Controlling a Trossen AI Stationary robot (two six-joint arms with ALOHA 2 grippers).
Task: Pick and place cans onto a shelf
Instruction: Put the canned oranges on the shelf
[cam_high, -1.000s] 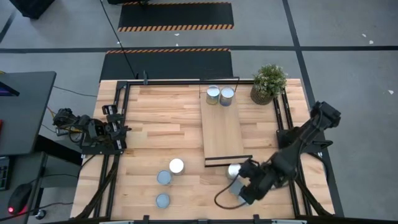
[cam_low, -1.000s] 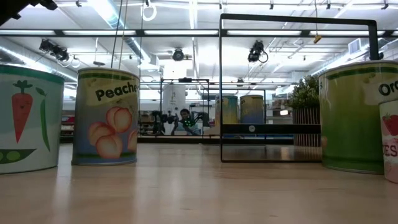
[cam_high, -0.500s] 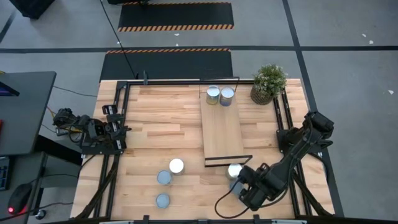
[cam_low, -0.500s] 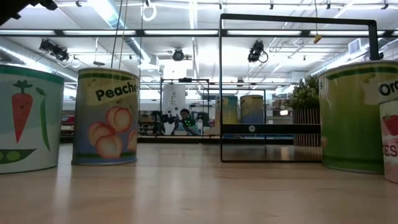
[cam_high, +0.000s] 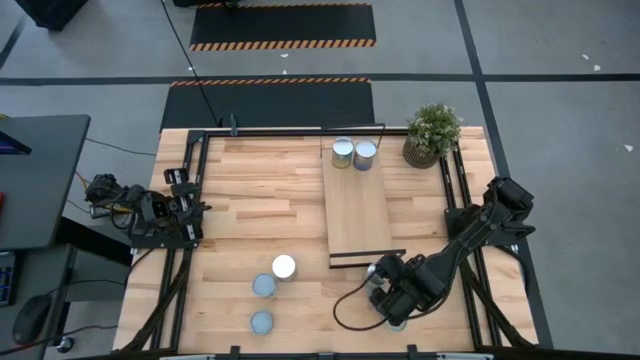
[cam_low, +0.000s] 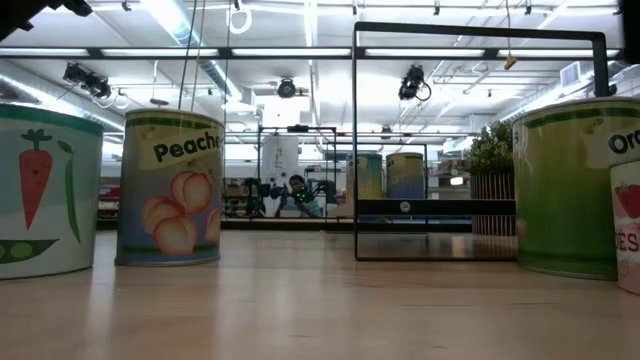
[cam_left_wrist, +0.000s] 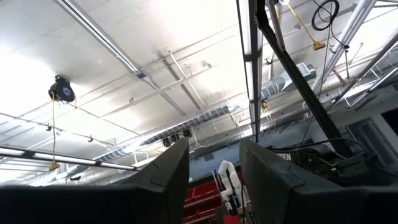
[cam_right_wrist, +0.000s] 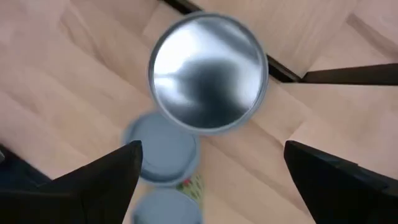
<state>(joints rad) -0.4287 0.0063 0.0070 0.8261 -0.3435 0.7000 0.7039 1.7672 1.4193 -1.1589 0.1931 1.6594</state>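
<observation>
Approach step: right end effector (cam_right_wrist: 208, 168), fingers apart, hovers above an upright can (cam_right_wrist: 208, 73) on the desk (cam_high: 250, 190), just off the shelf's (cam_high: 358, 205) near end. Next: descend and clamp it. Left end effector (cam_left_wrist: 214, 180) parked, fingers apart.

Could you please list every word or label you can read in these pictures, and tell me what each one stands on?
"Peache", cut off by the curve, on the can with peaches in the low view.
"Ora", cut off at the picture's edge, on the green can at the right.
"ES", a fragment, on the red-and-white can at the far right.
The carrot-and-peas can shows pictures only.
The sign in the left wrist view is too blurred to read.
</observation>
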